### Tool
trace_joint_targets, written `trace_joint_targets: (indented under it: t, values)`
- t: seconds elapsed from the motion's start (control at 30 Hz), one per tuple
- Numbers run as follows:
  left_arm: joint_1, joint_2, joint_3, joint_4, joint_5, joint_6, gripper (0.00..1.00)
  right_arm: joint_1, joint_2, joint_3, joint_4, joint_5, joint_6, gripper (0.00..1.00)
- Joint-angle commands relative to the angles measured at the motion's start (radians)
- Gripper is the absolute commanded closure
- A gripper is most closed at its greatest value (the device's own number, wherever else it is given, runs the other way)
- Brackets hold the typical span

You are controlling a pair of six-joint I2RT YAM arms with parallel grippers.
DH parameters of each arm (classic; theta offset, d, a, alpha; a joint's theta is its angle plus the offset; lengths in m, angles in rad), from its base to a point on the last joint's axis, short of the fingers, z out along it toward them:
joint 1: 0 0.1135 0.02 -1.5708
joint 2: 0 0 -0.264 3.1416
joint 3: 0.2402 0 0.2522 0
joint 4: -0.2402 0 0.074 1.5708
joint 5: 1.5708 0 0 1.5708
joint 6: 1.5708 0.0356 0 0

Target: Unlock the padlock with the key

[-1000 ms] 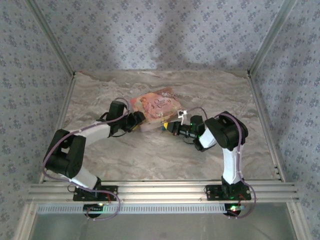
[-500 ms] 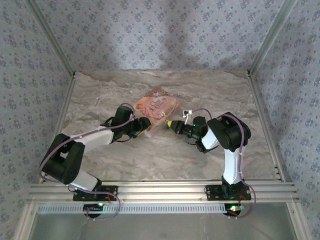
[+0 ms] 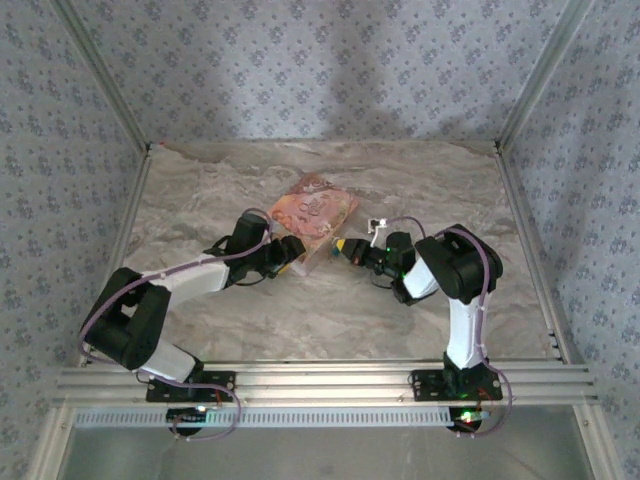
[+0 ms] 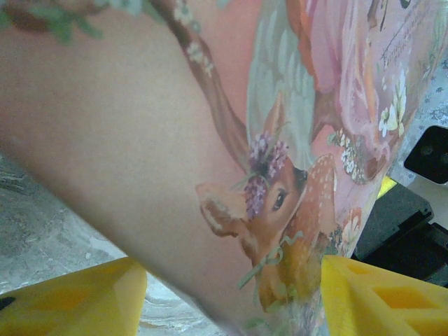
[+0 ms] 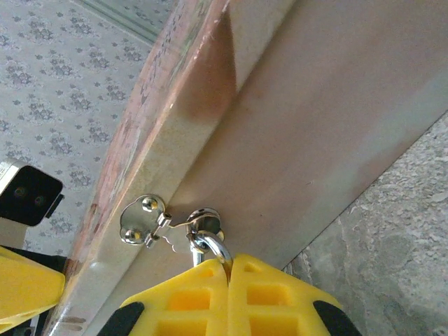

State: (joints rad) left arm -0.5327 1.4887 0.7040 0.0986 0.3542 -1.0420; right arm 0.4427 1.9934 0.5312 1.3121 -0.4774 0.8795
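So the left gripper [image 3: 290, 253] is clamped across the near end of the pink box [image 3: 318, 212], which sits tipped up off the table [image 3: 300, 310], while the right gripper [image 5: 229, 269] is squeezed tight on the key at the tiny padlock [image 5: 210, 241] hanging from the clasp [image 5: 143, 220] on the box's side.

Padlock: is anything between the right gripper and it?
Only the key. The right gripper is shut on the key at the padlock, whose shackle sits at the hasp on the pink box.
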Motion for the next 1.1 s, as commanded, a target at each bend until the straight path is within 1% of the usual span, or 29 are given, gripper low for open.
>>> trace_joint_targets:
  t: [0.0,0.43,0.77,0.93,1.07]
  values:
    - [-0.011,0.021,-0.031,-0.066,-0.004,-0.005,0.34,-0.017,-0.035,0.041,0.03,0.053,0.018,1.0]
    - [-0.011,0.019,-0.043,-0.057,-0.001,-0.007,0.34,-0.029,-0.046,0.07,-0.031,0.071,0.051,1.0]
    - [-0.014,0.014,-0.046,-0.055,-0.001,-0.007,0.34,-0.027,-0.1,0.133,-0.252,0.0,0.117,1.0]
    - [-0.015,0.017,-0.047,-0.051,-0.001,-0.008,0.34,-0.026,-0.1,0.163,-0.316,-0.023,0.168,1.0]
    - [-0.015,0.015,-0.05,-0.051,-0.003,-0.008,0.34,-0.029,-0.103,0.183,-0.351,-0.018,0.166,1.0]
